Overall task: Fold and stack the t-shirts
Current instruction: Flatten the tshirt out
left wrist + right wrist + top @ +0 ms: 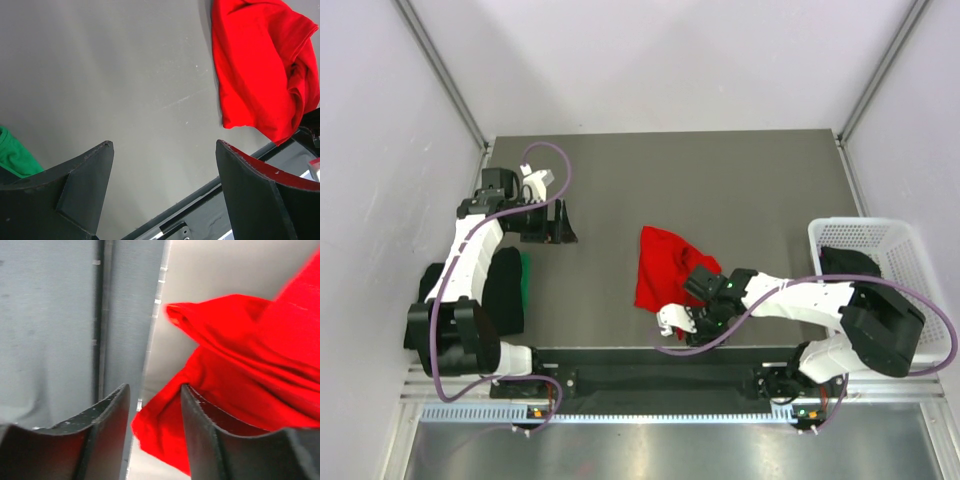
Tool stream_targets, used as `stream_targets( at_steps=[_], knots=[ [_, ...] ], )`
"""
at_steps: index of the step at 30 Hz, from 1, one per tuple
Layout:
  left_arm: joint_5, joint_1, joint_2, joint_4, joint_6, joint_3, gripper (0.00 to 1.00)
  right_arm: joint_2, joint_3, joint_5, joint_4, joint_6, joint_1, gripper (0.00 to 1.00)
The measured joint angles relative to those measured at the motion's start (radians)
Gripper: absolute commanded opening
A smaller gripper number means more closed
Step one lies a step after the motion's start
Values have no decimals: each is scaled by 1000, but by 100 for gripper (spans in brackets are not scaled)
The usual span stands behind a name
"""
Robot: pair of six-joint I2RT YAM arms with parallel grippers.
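One rumpled bright red t-shirt (658,272); left pincer (165,145) wide apart, right pincer (152,390) narrowly parted, both empty.

Overhead view: even diffuse light falling from above; table (720,180) reading matte; shadows lying soft and short under arms (470,250). Walls (670,60) washing out pale along upper frame. Left wrist view: rendering sharp, faint sheen crossing centre. Right wrist view: red t-shirt (260,355) blurring toward right edge; right gripper (154,392) sitting out of focus in lower frame.
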State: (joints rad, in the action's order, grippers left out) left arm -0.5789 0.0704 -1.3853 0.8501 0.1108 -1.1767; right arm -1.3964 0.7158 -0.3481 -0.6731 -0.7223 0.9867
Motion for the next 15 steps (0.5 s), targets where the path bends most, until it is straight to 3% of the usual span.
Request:
stream_targets(
  at_steps=[2, 5, 8, 9, 15],
  knots=[
    [0, 0, 0, 0, 0, 0, 87, 0, 0, 33, 14, 8, 1, 43],
    [0, 0, 0, 0, 0, 0, 87, 0, -2, 84, 41, 17, 2, 31],
    [-4, 0, 0, 0, 0, 0, 87, 0, -2, 140, 64, 25, 2, 13],
    [-5, 0, 0, 1, 0, 0, 87, 0, -2, 154, 68, 26, 2, 0],
    [-8, 0, 0, 2, 4, 0, 85, 22, -1, 246, 71, 8, 3, 0]
  ],
)
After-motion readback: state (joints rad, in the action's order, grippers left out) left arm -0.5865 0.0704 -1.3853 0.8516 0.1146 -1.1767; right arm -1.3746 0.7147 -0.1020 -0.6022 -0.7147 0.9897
